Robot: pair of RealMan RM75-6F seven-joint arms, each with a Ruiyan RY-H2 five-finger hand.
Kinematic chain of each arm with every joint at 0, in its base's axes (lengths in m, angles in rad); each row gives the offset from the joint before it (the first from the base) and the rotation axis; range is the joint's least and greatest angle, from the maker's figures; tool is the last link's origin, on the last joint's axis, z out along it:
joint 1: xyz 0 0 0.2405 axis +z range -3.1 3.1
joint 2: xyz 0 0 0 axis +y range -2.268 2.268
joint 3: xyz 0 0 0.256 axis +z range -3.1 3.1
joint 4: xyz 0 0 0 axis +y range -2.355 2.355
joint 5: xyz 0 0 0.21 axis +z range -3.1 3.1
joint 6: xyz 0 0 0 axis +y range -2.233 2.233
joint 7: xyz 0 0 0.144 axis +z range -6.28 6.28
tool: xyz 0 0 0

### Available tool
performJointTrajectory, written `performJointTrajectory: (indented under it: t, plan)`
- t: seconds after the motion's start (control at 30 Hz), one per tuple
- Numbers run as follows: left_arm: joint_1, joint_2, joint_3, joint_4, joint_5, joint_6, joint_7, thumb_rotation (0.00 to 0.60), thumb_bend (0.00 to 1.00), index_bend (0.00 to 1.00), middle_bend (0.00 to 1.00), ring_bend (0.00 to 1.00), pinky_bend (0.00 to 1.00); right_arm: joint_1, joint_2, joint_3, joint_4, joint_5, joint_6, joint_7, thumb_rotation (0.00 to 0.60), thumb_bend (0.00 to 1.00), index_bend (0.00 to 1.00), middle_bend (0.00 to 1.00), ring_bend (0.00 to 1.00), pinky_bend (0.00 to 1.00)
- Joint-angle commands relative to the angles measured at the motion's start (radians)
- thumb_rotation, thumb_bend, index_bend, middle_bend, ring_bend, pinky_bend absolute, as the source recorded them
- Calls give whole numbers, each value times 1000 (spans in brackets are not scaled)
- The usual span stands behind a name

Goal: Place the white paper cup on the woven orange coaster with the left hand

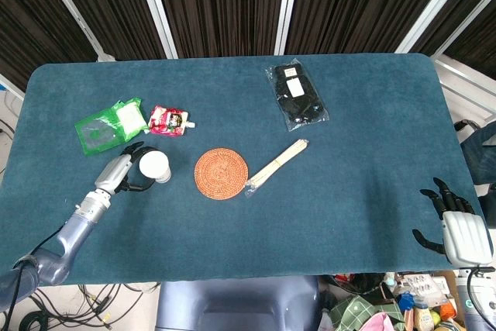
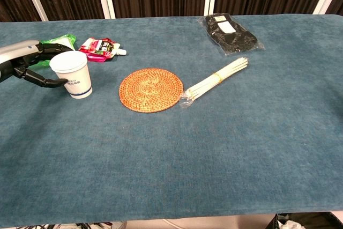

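Note:
The white paper cup (image 1: 155,167) (image 2: 72,73) stands upright on the teal table, a little to the left of the woven orange coaster (image 1: 221,174) (image 2: 151,89). My left hand (image 1: 124,170) (image 2: 24,63) reaches in from the left and grips the cup, with fingers curled behind it and the thumb on its near side. The cup's base rests on the cloth. The coaster lies flat with nothing on it. My right hand (image 1: 457,226) hangs off the table's right front corner with its fingers spread, holding nothing; the chest view does not show it.
A bundle of wrapped chopsticks (image 1: 277,165) (image 2: 215,83) lies just right of the coaster. A red snack pouch (image 1: 168,120) (image 2: 99,49) and a green packet (image 1: 111,125) sit behind the cup. A black bagged item (image 1: 297,95) (image 2: 231,33) lies far back.

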Motion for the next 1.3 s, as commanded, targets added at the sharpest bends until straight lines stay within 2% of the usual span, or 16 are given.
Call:
performJointTrajectory:
  t: [0.03, 1.3]
  plan:
    - [0, 0, 1, 0, 2, 2, -1, 600, 348, 230, 304, 0, 0, 0, 0, 0, 0, 0, 0, 0, 600, 133, 222, 47, 174, 192]
    - [0, 1, 7, -4, 8, 3, 10, 600, 348, 239, 306, 0, 0, 1, 0, 1, 1, 0, 2, -3, 600, 131, 222, 47, 175, 192]
